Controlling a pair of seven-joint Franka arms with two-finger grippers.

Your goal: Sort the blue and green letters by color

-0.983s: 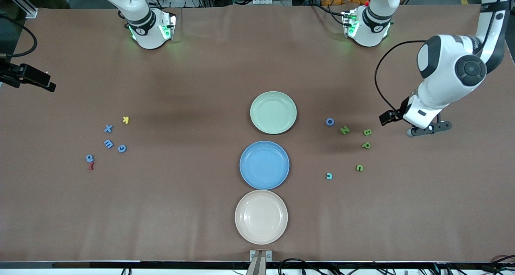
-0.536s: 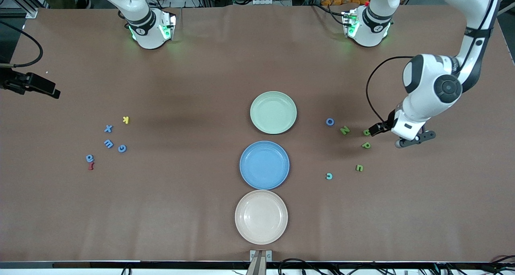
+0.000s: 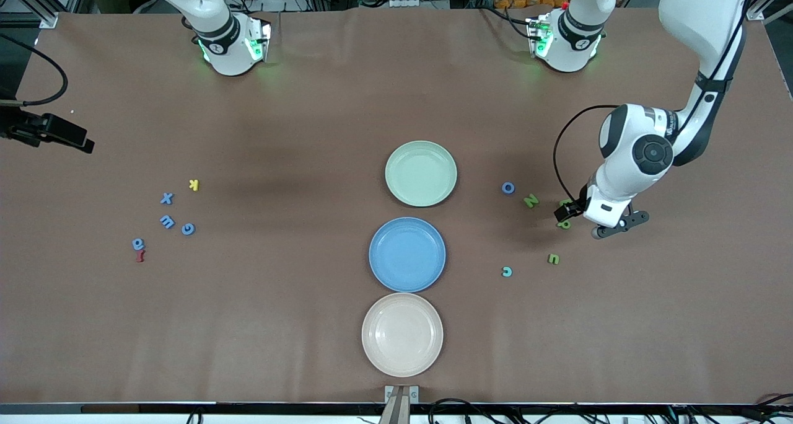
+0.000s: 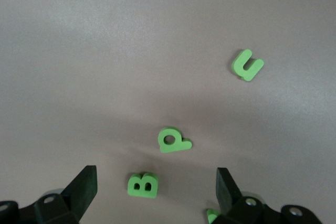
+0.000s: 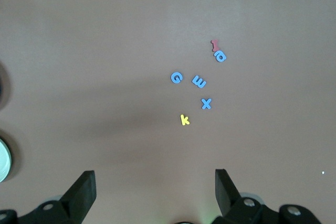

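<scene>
Green letters lie toward the left arm's end of the table: an N (image 3: 531, 201), a B (image 4: 142, 185), a P (image 4: 173, 141) and a U-shaped one (image 4: 247, 65). A blue O (image 3: 508, 188) and a teal C (image 3: 507, 271) lie near them. My left gripper (image 4: 155, 177) hangs open over the P, one finger on each side and touching nothing. Several blue letters, among them an X (image 3: 166, 198) and a G (image 3: 188, 229), lie toward the right arm's end. My right gripper (image 5: 155, 179) is open and empty, high above the table near that cluster.
Three plates stand in a row mid-table: a green plate (image 3: 421, 173), a blue plate (image 3: 407, 254) nearer the camera, and a beige plate (image 3: 402, 334) nearest. A yellow K (image 3: 194, 185) and a dark red letter (image 3: 140, 256) lie among the blue letters.
The left arm has swung in toward the plates and come down over the green B and P. The right gripper has barely shifted. No letter has moved.
</scene>
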